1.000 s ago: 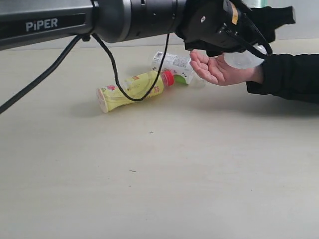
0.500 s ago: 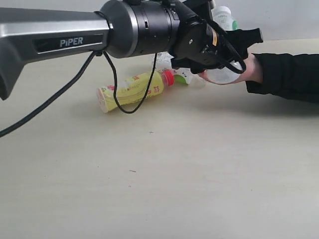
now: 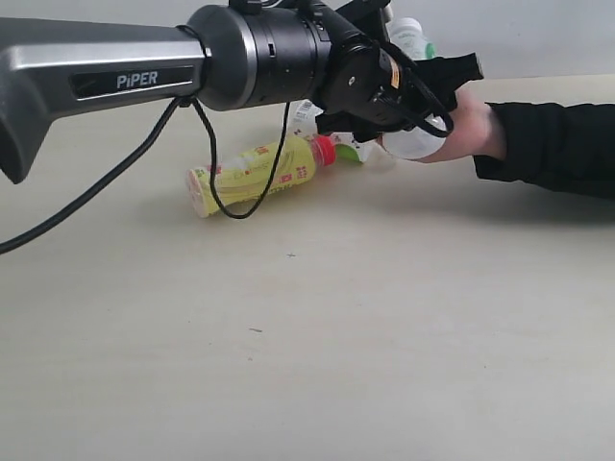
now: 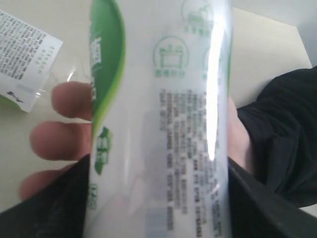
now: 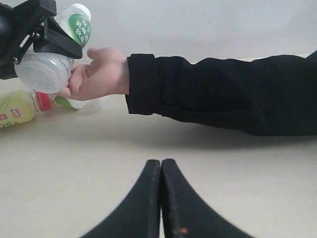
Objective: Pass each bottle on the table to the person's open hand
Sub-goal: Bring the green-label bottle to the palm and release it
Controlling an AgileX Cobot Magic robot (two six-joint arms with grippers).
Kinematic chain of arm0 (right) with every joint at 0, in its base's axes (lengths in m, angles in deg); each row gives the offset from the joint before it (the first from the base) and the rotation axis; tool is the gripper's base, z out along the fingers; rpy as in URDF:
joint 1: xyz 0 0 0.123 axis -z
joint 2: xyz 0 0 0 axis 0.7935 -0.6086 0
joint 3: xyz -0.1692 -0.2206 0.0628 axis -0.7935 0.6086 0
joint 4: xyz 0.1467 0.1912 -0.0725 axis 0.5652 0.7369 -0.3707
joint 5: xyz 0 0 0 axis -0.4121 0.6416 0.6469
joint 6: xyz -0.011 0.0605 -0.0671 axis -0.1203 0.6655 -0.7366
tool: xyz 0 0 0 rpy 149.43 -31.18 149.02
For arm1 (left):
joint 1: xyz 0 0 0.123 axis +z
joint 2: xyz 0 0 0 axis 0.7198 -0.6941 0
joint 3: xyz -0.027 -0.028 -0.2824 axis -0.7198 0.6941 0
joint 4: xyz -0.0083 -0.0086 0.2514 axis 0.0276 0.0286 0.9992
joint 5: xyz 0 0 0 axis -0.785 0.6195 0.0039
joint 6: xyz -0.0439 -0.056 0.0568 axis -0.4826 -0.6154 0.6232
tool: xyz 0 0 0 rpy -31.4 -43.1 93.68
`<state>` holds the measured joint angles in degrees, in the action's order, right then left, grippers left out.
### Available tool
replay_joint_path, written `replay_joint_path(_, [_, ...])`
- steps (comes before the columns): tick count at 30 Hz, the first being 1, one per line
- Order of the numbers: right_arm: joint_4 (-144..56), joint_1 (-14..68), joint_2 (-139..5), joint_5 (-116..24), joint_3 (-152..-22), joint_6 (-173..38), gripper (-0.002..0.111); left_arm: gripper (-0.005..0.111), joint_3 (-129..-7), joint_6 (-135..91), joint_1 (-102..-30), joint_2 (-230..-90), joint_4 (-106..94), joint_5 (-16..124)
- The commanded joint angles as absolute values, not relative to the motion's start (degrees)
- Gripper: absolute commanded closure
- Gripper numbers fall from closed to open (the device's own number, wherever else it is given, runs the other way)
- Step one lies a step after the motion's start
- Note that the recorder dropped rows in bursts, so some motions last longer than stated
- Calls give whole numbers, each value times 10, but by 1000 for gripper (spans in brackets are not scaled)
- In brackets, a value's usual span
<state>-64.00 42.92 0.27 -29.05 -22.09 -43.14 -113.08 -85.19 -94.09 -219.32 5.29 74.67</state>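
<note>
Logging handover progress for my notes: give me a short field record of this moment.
Left tool: shut on frosted white plastic bottle with green-white label
Bottle position: at the person's open hand
Right tool: shut, empty, low over pale beige table
Lying on table: yellow plastic bottle with red cap; clear bottle with white label

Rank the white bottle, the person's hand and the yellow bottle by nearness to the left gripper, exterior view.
1. The white bottle, clamped in the left gripper.
2. The person's hand, just right, beside that bottle.
3. The yellow bottle, lying on the table, lower left.
</note>
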Motion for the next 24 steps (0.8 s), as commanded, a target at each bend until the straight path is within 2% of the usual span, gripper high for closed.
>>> replay_joint_path(1, [-641,432,1,-298,-218,-431,108,53,-1134,-857,-939,-2192,46,728])
replay_joint_path(4, [-641,432,1,-298,-218,-431,108,29,-1134,-857,-939,-2192,46,718])
replay_joint_path(7, [-641,432,1,-298,-218,-431,108,13,-1134,-852,-939,-2192,46,716])
replay_joint_path(15, [-641,432,1,-298,-218,-431,108,11,-1134,-850,-940,-2192,46,733])
replay_joint_path(24, [-641,432,1,-298,-218,-431,108,11,-1134,-709,-941,-2153,33,852])
